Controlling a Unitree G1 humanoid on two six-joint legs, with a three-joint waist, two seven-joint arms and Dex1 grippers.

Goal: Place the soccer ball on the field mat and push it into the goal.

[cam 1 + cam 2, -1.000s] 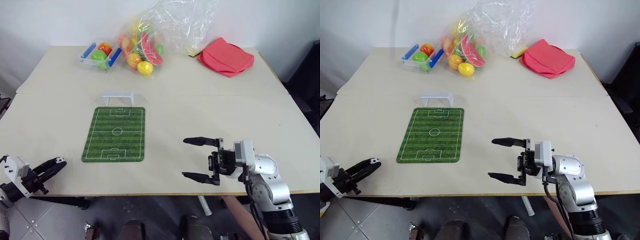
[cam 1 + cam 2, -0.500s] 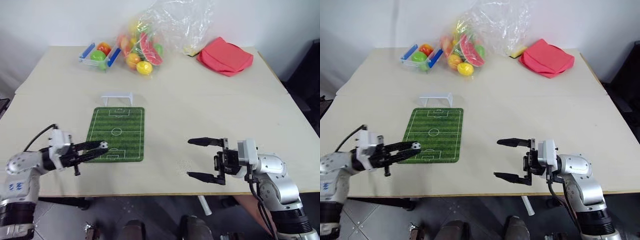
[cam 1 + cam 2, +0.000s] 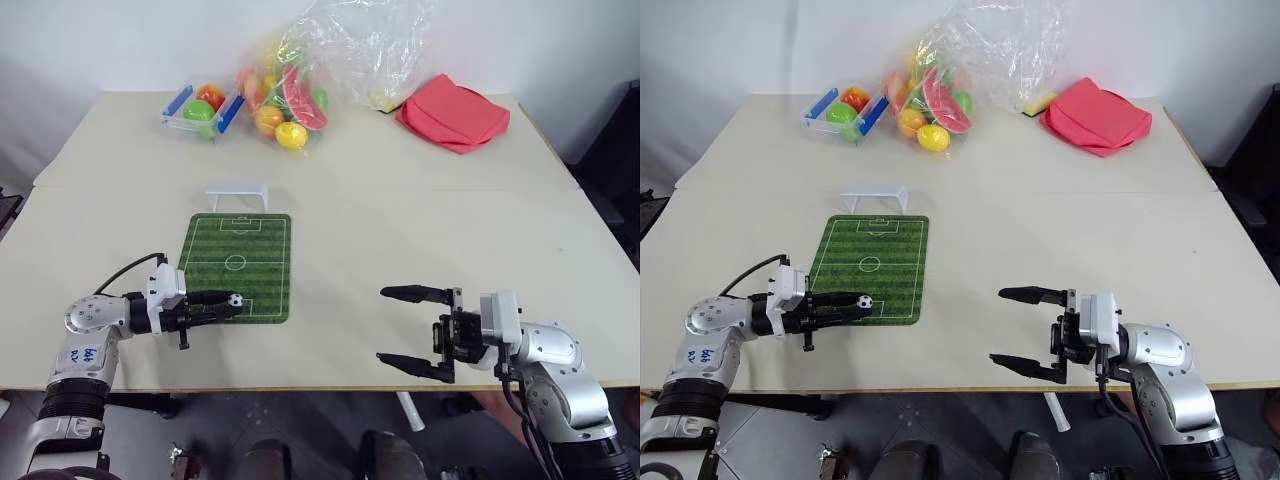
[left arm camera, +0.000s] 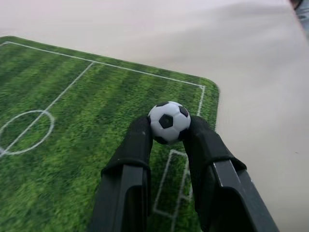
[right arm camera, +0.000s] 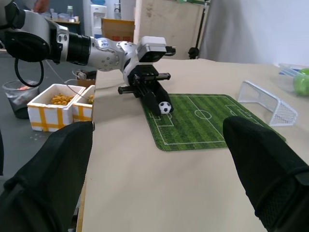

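Left tool (image 3: 232,301) clamped on ball (image 3: 235,299), pinched between both fingertips (image 4: 140,133), held over near end of mat (image 3: 237,266), by the near penalty box. Goal (image 3: 236,195) upright just past far end of mat, on surface (image 3: 400,230). Right tool (image 3: 397,326) off to the right near front edge, fingers wide apart, holding nothing. Fruit basket (image 3: 201,108), clear bag (image 3: 330,60) and red cloth (image 3: 452,113) at far side.

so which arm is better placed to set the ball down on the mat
The left. Its gripper already pinches the soccer ball over the near end of the field mat. The right gripper hangs open and empty off to the mat's right side.
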